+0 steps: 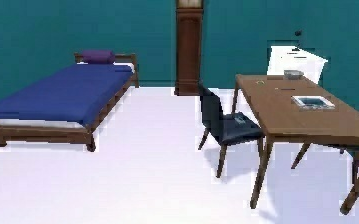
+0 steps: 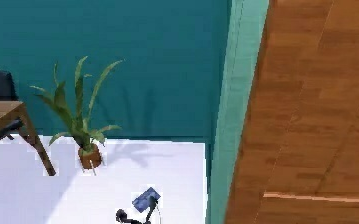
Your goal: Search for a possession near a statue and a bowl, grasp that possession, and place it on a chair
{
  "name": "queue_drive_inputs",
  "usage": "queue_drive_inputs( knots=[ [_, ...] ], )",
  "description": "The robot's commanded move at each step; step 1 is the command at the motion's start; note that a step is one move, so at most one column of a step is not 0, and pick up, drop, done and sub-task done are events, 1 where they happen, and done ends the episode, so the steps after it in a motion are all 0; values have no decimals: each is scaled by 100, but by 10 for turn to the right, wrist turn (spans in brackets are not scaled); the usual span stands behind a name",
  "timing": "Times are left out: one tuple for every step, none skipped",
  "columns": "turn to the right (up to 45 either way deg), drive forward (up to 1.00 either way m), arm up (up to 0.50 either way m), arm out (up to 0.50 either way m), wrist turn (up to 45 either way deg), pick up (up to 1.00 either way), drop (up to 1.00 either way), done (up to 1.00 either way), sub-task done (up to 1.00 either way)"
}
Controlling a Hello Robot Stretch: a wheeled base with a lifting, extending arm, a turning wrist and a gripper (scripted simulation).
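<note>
White floor (image 1: 137, 180) bears a chair (image 1: 230, 125) beside, perhaps touching, a table (image 1: 287, 120)

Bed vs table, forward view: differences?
The bed sits low at the forward view's left, topped in blue with a purple pillow; the table stands taller at its right, its brown top carrying small things. Both have brown wooden legs on the white floor.

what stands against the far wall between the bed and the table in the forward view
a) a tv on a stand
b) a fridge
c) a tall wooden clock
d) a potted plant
c: a tall wooden clock rises against the teal wall, with the bed at its left and the table at its right.
</note>
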Motion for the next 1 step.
queue_drive_inputs(
  knots=[
    [0,100,0,0,0,0,0,0,0]
  ],
)
